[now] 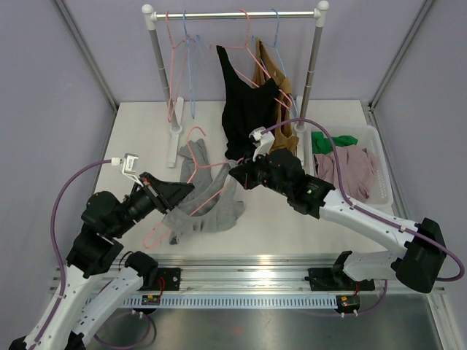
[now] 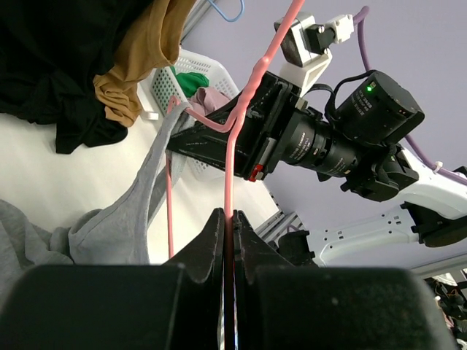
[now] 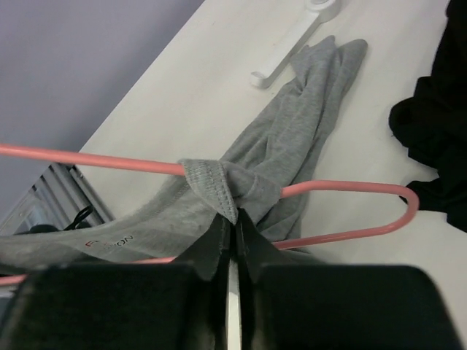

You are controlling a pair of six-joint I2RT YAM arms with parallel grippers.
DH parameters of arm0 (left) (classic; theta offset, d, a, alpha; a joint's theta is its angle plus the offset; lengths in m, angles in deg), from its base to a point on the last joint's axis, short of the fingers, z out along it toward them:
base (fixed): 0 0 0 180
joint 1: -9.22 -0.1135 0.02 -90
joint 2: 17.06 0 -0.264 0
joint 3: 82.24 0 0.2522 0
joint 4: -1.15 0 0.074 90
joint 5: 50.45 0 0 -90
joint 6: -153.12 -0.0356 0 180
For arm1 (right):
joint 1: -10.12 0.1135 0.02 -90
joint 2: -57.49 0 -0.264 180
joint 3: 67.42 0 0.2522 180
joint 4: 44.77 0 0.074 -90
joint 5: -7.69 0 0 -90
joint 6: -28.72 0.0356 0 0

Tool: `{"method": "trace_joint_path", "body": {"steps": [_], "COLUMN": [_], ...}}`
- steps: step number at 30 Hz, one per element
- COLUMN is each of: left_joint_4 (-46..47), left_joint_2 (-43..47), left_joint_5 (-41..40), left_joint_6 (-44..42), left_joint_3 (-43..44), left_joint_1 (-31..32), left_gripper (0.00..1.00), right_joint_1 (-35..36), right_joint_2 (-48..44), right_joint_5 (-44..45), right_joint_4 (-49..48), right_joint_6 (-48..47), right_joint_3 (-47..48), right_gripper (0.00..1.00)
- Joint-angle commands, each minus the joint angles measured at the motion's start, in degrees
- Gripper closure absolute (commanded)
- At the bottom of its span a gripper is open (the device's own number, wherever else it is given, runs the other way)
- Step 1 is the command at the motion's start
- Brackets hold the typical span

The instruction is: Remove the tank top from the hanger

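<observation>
Mid-table: left gripper (image 2: 230, 219) clamped on pink hanger (image 2: 228, 175) as my anchor, right gripper (image 3: 232, 220) pinching a strap of grey tank top (image 3: 306, 138) so I can slide it off.

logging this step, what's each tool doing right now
left tool: closed on the pink hanger
right tool: closed on a strap of the gray tank top

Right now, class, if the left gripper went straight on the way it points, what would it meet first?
Probably the right gripper, shut on the grey top just ahead along the pink hanger that the left gripper pinches; depth is unclear.
</observation>
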Motion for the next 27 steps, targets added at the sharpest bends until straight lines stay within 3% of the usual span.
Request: {"method": "trace_joint_path", "body": {"steps": [1,6,10,15,19,21,25,27], "left_joint_4": [1.90,-6.35,-10.23,-8.04,-3.91,1.35,20.14,35.68], "left_joint_2": [0.54,-0.42,-2.54,-0.96,-0.87,-0.43,-0.25,-0.86], "left_joint_5": [0.94,-1.53,5.57,10.33,14.21,13.77,18.15,18.95], "left_joint_6": [-1.15,-8.87,-13.28,-13.29,-12.06,-10.57,-6.09,-1.98], "left_joint_3": [1.97,6.09,7.86,7.51,7.77,7.07,2.68,-1.35], "left_joint_1": [0.23,0.23,0.23,0.23,0.23,0.23,0.23,0.23], "left_gripper": [1.00,1.00,1.00,1.00,1.00,1.00,1.00,1.00], "right_joint_1": [0.35,0.26,-2.89,-11.76,-12.92,-12.92,-13.19,-13.19], "right_joint_2": [-0.68,-1.74,-0.51,0.99,-1.03,-4.62,-11.74,-14.83], "right_joint_5": [7.80,18.25,24.85,20.13,11.79,4.93,-0.53,-7.72], "right_joint_4": [-0.32,6.08,11.54,13.92,14.97,15.33,14.45,13.22], "right_joint_6": [-2.60,-5.15,-5.85,-5.68,-5.33,-4.54,-2.26,-0.06], "right_joint_3": [2.95,3.30,5.50,5.24,4.19,3.05,-0.29,-1.70], "right_gripper": [1.00,1.00,1.00,1.00,1.00,1.00,1.00,1.00]}}
